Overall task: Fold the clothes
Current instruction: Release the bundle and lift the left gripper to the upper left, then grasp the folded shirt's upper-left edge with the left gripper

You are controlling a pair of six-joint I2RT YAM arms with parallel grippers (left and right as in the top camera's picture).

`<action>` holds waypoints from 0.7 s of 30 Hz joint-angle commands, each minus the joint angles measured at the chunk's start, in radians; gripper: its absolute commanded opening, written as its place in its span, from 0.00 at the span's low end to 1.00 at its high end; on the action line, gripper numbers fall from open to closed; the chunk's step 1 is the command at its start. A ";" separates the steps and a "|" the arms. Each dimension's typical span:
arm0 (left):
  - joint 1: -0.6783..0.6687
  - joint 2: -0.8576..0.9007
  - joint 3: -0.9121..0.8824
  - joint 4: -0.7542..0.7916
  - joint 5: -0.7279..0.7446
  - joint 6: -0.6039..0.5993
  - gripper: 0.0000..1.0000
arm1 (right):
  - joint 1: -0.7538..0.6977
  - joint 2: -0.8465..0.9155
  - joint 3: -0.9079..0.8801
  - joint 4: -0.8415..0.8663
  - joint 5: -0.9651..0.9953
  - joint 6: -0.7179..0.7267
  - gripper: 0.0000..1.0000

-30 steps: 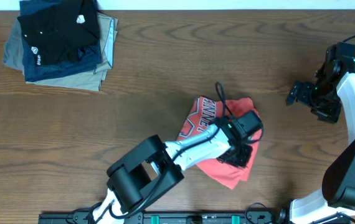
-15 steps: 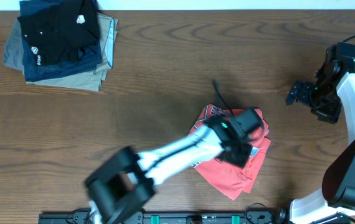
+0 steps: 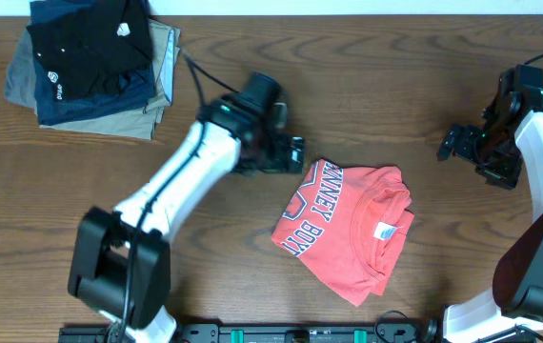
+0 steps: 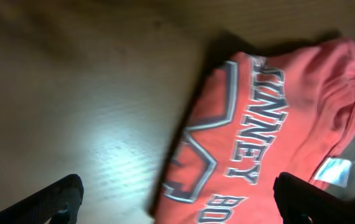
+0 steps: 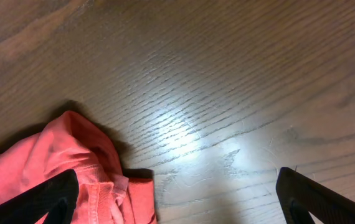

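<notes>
The T-shirt lies folded, lettering up. The left gripper hangs spread and empty just beyond its far-left corner, arm outstretched. The right gripper hovers at right, likewise spread.

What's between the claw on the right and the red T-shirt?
Nothing but bare wooden table between the right gripper and the coral-red T-shirt; the overhead view shows it.
</notes>
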 commanded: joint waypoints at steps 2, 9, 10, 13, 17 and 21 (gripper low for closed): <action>0.058 0.096 -0.033 -0.007 0.250 0.226 0.98 | 0.001 -0.006 0.005 0.000 -0.003 0.003 0.99; 0.050 0.228 -0.040 -0.008 0.413 0.340 0.98 | 0.001 -0.006 0.005 -0.001 -0.003 0.003 0.99; 0.044 0.245 -0.041 -0.008 0.416 0.340 0.98 | 0.001 -0.006 0.005 -0.001 -0.003 0.003 0.99; 0.026 0.283 -0.041 -0.007 0.417 0.341 0.98 | 0.001 -0.006 0.005 0.000 -0.003 0.003 0.99; -0.016 0.319 -0.042 -0.005 0.420 0.348 0.98 | 0.001 -0.006 0.005 0.000 -0.003 0.003 0.99; -0.070 0.343 -0.042 0.019 0.420 0.346 0.99 | 0.001 -0.006 0.005 -0.001 -0.003 0.003 0.99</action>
